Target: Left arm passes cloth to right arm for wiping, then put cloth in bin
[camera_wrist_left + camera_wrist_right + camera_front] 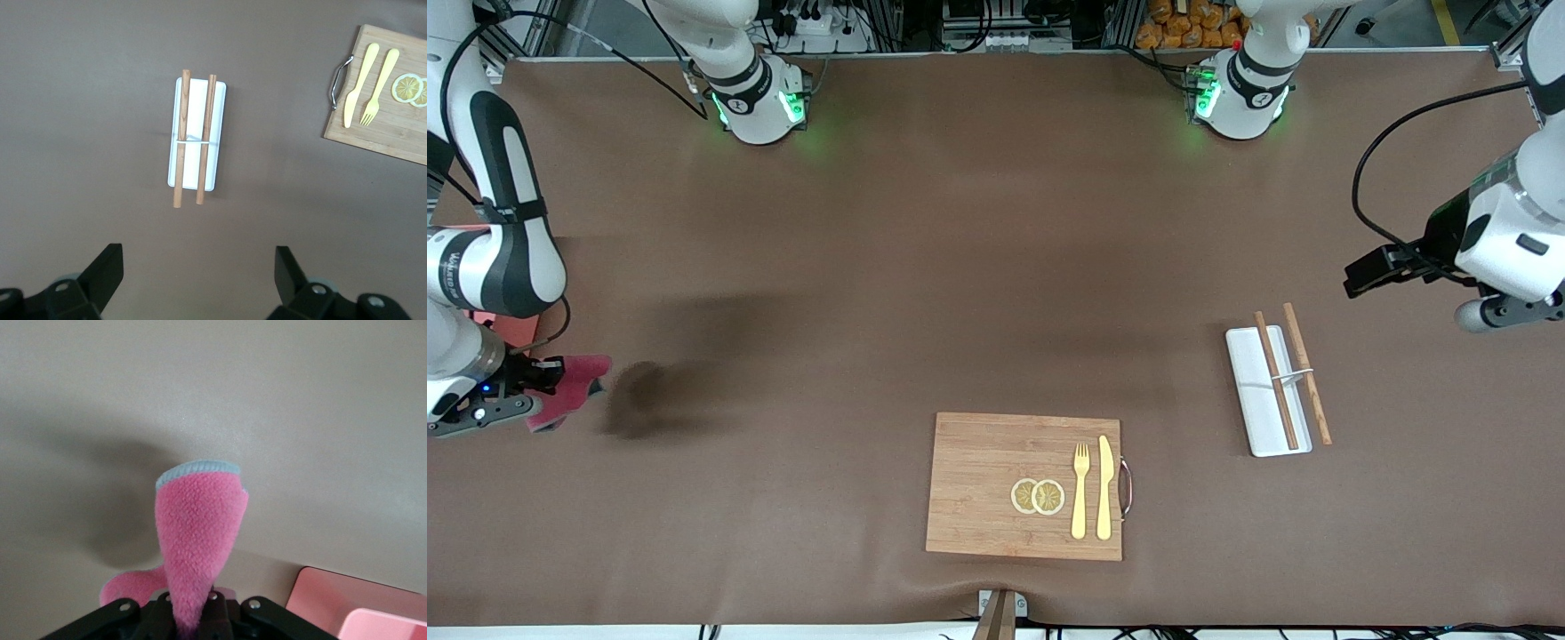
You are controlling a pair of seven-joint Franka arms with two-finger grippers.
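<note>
My right gripper is shut on the magenta-red cloth and holds it in the air at the right arm's end of the table. In the right wrist view the cloth sticks out from between the shut jaws of the right gripper, with a pale blue hem at its tip. A corner of the pink bin shows under the right arm, and also in the right wrist view. My left gripper is open and empty, up over bare table beside the white tray; its fingers stand wide apart.
A flat white tray with two wooden sticks lies toward the left arm's end; it also shows in the left wrist view. A wooden board with lemon slices, a yellow fork and a knife lies near the front camera.
</note>
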